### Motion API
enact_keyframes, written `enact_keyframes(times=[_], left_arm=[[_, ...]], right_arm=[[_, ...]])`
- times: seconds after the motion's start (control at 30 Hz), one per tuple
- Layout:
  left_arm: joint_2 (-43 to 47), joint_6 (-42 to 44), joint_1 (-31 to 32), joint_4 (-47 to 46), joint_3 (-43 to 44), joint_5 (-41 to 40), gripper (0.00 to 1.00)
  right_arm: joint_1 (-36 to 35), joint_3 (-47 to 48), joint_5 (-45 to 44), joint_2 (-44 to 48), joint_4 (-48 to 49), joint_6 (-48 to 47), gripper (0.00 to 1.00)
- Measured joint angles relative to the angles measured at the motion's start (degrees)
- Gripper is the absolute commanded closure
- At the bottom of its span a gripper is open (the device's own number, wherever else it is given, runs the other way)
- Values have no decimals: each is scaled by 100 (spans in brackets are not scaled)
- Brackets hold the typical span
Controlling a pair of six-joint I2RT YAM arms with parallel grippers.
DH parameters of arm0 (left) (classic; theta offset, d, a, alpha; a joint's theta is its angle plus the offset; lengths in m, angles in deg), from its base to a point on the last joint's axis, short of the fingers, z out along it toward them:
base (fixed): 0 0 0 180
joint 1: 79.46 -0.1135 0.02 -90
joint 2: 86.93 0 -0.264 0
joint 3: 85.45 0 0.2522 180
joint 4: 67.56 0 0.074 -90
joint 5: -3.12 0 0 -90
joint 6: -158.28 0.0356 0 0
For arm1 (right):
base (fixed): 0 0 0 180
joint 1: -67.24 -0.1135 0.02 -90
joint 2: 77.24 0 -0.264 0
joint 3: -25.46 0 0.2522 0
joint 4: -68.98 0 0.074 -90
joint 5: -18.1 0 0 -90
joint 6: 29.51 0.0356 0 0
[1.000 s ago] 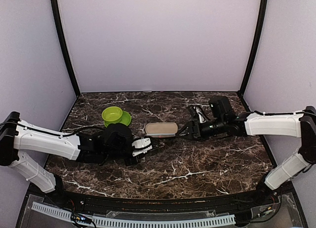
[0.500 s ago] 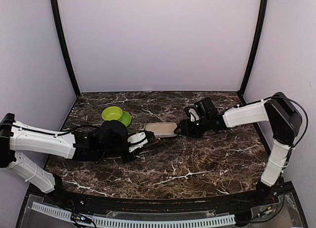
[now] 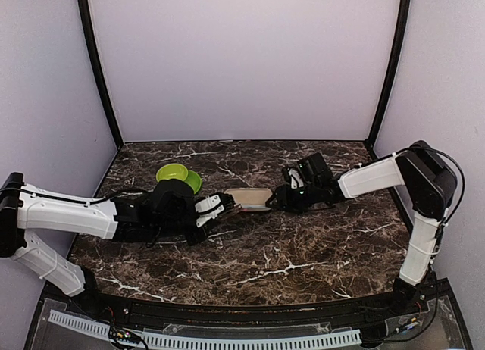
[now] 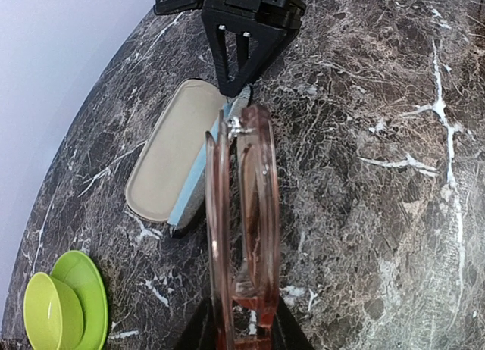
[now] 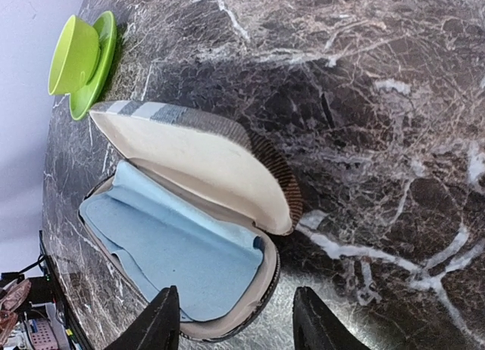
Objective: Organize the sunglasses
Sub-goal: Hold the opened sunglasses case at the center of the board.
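Sunglasses [image 4: 256,191] in the left tool [image 4: 242,329], just beside open case [image 4: 170,164]

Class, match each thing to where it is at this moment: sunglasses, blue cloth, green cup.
Things:
1. sunglasses
2. blue cloth
3. green cup

Places:
A. standing on the green saucer
B. held in the left gripper
C. lying inside the open case

Pairs: 1-B, 2-C, 3-A
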Motion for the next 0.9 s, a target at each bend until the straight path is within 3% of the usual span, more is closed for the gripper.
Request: enact_keyframes(times=[0.6,0.9], left_arm=[[-1408,-238,-468,586,1471,745,81],[-2273,85,-732,1276,2481,1351,81]], right_arm=[[0,-675,210,2,743,210,56],[-2,-732,173,2,890,118,57]])
